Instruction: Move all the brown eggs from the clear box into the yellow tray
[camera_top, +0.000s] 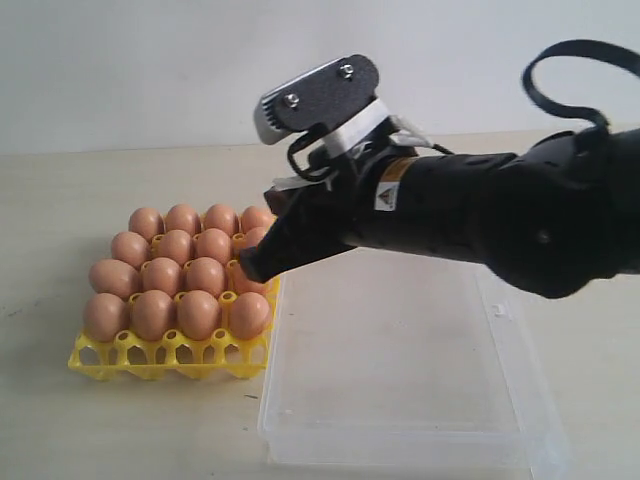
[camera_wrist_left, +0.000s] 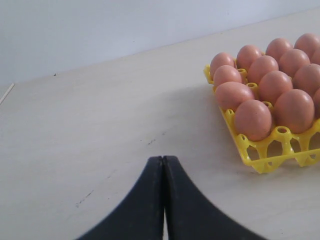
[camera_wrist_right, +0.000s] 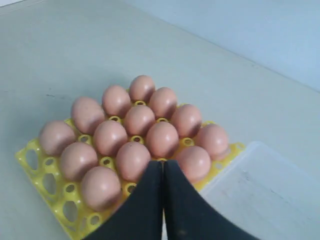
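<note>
A: The light is falling soft and even; the table (camera_top: 60, 200) is looking pale and a little washed out.
B: Yes. The yellow tray (camera_wrist_left: 255, 155) is casting only a faint shadow, and the clear box (camera_top: 390, 448) is catching weak white glare along its rim.

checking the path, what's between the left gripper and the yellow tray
Only bare table between left gripper and yellow tray, in left wrist view.

The pale, lightly scuffed tabletop (camera_top: 70, 190) carries the yellow tray (camera_top: 100, 360) on the left and, just beside it on the right, the clear box (camera_top: 400, 370).
</note>
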